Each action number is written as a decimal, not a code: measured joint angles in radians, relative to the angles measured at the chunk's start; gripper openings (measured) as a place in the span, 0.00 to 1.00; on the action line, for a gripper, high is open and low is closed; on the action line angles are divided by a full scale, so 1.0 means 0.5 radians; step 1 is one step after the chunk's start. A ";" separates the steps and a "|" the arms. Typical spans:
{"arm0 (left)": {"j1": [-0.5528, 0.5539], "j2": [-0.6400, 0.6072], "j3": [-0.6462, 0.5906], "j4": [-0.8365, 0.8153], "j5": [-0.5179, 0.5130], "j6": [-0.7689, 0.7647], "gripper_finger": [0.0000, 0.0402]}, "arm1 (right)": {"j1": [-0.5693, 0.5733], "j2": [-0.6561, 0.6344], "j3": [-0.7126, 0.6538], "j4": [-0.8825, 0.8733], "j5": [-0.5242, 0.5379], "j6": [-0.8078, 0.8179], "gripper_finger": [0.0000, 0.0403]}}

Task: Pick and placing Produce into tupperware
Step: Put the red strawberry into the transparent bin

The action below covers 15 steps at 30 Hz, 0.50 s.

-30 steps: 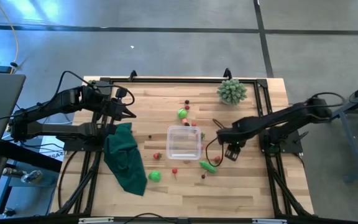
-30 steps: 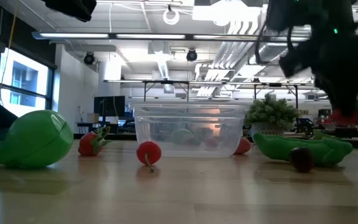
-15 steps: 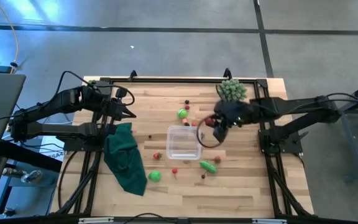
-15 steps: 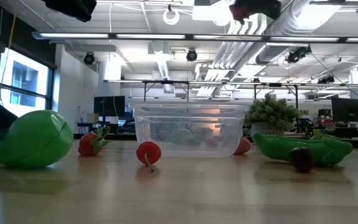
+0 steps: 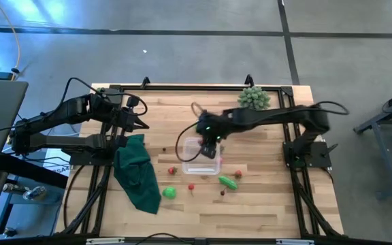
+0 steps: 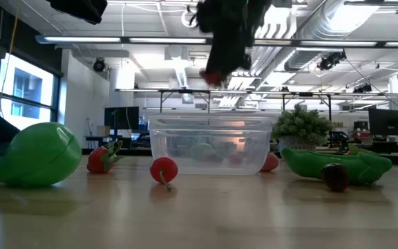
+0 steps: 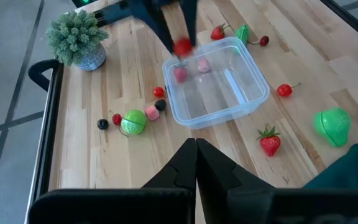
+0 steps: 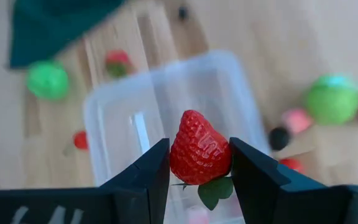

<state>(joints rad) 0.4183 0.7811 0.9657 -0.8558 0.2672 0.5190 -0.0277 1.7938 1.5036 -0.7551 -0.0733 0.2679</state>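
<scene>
The right hand hangs over the tupperware, near its far edge, and grips a strawberry. Only the right wrist view shows this plainly: the red berry sits clamped between the two dark fingers, its green leaf pointing down, with the clear box below it. In the high view the berry is too small to make out under the arm. The low view shows the hand as a dark blur above the box rim with a red spot at its tip, clear of the walls.

The left wrist view looks down into the box and shows two pinkish pieces on its floor, which the low view gives only as faint shapes through the wall. It also shows the left hand with its fingers clenched together, empty, over the surface beside the green cloth.

Loose produce lies around the box: a green pod, a green ball, a small strawberry, a cherry. A spiky plant stands at the far right corner.
</scene>
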 joint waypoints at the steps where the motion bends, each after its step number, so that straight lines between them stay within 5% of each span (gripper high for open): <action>1: 0.000 0.000 0.000 0.000 0.000 -0.001 0.00 | -0.003 0.057 0.000 0.001 -0.025 -0.010 0.34; 15: 0.000 0.000 0.000 0.000 0.000 -0.001 0.00 | -0.011 0.503 0.002 0.039 -0.135 -0.067 0.34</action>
<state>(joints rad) 0.4183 0.7811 0.9657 -0.8558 0.2672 0.5187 -0.0332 2.0452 1.5043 -0.7356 -0.1410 0.2344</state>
